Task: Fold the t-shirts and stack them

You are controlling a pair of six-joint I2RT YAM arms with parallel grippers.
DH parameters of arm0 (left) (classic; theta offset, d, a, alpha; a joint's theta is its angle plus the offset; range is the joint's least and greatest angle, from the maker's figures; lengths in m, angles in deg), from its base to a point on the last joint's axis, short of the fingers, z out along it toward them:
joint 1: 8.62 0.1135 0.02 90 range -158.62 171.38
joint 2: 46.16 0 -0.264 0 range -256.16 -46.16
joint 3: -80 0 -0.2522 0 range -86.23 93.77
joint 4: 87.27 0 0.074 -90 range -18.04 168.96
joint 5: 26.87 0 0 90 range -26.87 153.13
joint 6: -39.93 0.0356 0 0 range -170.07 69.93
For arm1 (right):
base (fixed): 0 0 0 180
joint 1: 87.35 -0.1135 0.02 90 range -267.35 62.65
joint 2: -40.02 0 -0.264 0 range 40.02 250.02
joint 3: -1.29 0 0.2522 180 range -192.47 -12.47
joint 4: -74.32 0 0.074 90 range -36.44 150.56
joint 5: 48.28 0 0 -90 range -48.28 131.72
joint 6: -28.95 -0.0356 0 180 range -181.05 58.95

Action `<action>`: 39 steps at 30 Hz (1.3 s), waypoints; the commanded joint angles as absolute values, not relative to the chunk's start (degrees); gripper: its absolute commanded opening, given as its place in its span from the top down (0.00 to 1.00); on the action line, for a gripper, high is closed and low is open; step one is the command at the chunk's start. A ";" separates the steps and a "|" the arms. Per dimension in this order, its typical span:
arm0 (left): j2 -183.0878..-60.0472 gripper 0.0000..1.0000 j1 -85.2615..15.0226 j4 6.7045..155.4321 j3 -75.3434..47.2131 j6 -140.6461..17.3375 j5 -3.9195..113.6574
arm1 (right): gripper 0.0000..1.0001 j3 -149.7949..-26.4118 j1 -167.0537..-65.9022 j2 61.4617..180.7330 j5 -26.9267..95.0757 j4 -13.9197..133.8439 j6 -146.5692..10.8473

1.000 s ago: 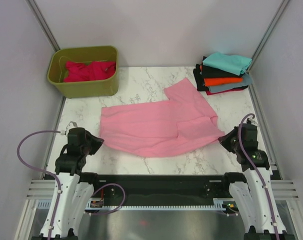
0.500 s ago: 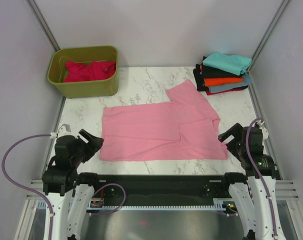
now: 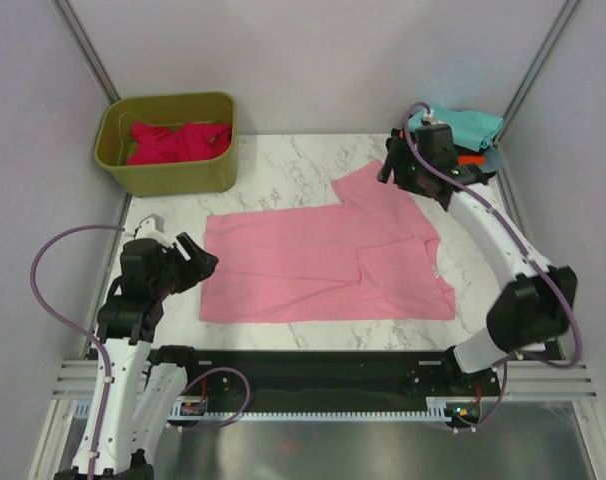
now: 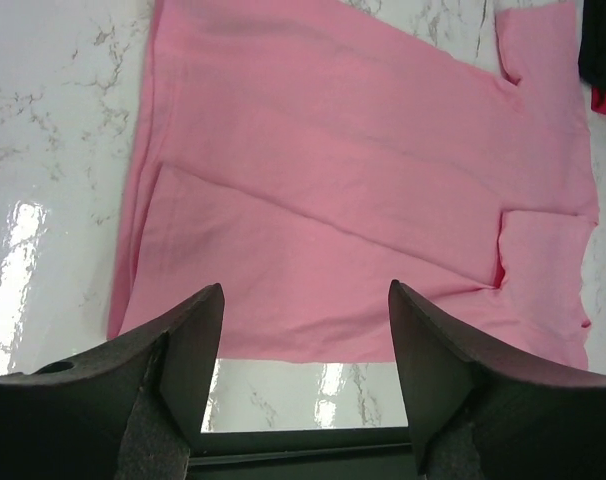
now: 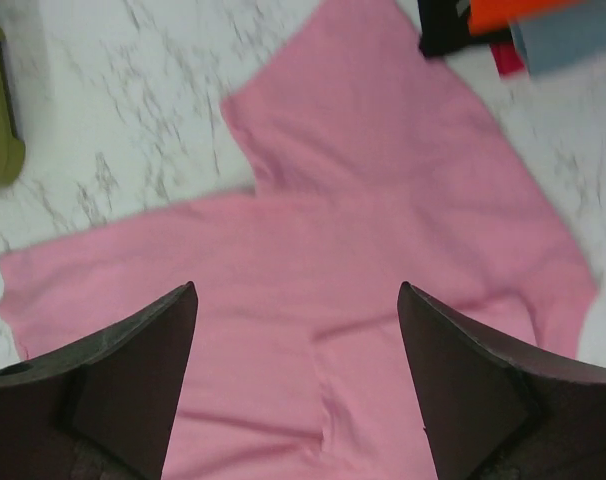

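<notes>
Centrally on the table (image 3: 283, 165) lies the pink shirt (image 3: 323, 265), partly folded, one sleeve (image 3: 368, 190) reaching toward the stack (image 3: 453, 140). Beside its left edge sits the left gripper (image 4: 303, 300), jaws spread and empty; the right gripper (image 5: 295, 300), likewise spread, hovers over that sleeve.

Bright even light, glare on table (image 4: 23, 230), right wrist view blurred

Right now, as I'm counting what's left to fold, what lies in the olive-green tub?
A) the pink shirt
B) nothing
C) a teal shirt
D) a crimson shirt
D: a crimson shirt lies crumpled inside the olive-green tub, while the pink shirt lies partly folded outside it.
</notes>
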State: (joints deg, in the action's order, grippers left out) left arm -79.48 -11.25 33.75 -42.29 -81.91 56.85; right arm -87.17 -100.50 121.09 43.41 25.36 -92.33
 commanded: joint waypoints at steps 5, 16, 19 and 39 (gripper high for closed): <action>-75.61 0.26 -10.47 38.53 -42.90 -78.37 55.13 | 0.11 -118.75 -102.73 156.49 55.33 34.37 -80.75; -75.60 0.27 -10.11 38.53 -43.08 -78.38 55.48 | 0.10 -157.39 -102.64 192.92 65.26 37.52 -72.13; -76.22 0.27 -10.11 38.36 -43.08 -78.46 55.57 | 0.10 -157.41 -101.94 195.22 66.06 39.11 -71.86; -76.40 0.28 -9.94 38.36 -42.99 -78.55 55.75 | 0.42 -133.85 -102.12 186.53 61.84 41.92 -81.79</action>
